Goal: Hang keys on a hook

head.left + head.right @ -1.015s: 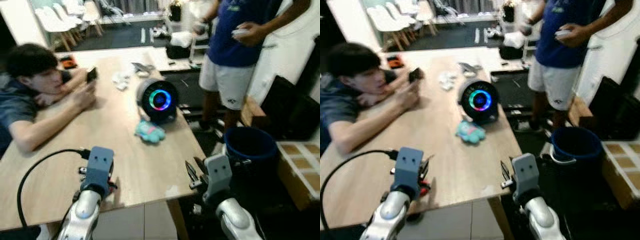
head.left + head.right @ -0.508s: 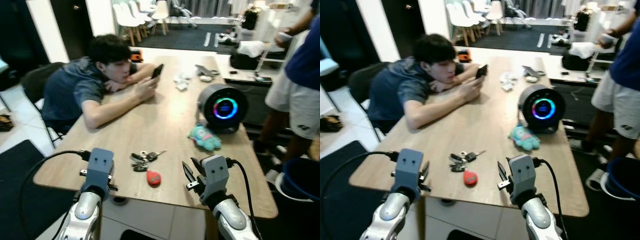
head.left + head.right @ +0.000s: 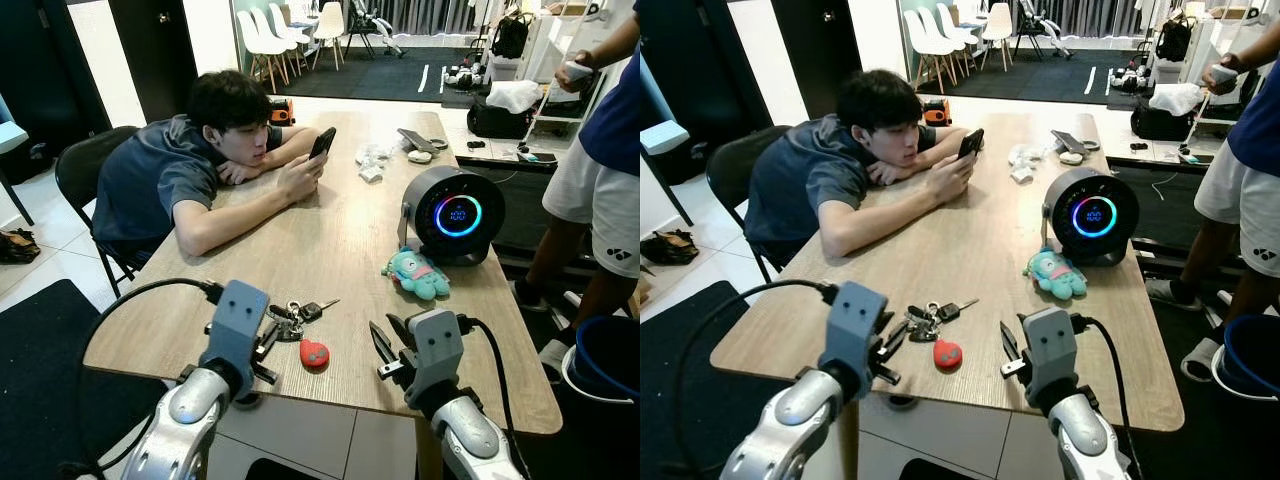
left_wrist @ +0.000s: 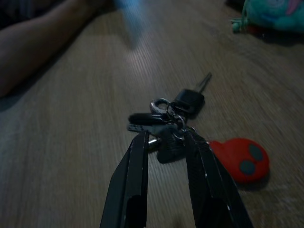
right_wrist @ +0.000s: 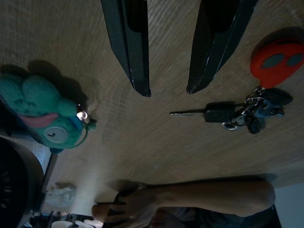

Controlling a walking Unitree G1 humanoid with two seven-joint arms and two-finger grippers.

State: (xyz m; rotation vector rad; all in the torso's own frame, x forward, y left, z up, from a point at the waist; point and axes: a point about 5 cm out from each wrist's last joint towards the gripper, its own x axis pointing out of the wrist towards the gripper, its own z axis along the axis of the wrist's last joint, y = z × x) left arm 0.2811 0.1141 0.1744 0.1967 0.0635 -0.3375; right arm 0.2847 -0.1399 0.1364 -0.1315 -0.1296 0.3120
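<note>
From our head views we see the keys (image 3: pixel 292 317) lying flat on the wooden table (image 3: pixel 300 250) near its front edge, with a red fob (image 3: pixel 314 353) just beside them. Our left gripper (image 4: pixel 165 138) is over the table at the bunch. The left wrist view tells us more: the two fingers (image 4: pixel 135 161) stand narrowly apart with their tips still well above the key bunch, none of it between them; they do not touch it, and nothing is lifted. The fob lies just outside one finger.

Our right gripper (image 3: pixel 385 345) hovers over the table's front edge, near the fob. Its wrist view shows the fingers (image 5: pixel 130 47) apart with bare wood between them, holding nothing, the keys and fob off to one side.

Further back on the table sit a teal plush toy (image 3: pixel 418 274) and a round black speaker (image 3: pixel 452 213) with a glowing ring. A seated person (image 3: pixel 190 170) leans on the table with a phone (image 3: pixel 321 142); their forearm lies well behind the keys. Another person (image 3: pixel 600 150) stands at the table's right side, next to a blue bucket (image 3: pixel 603 360).
</note>
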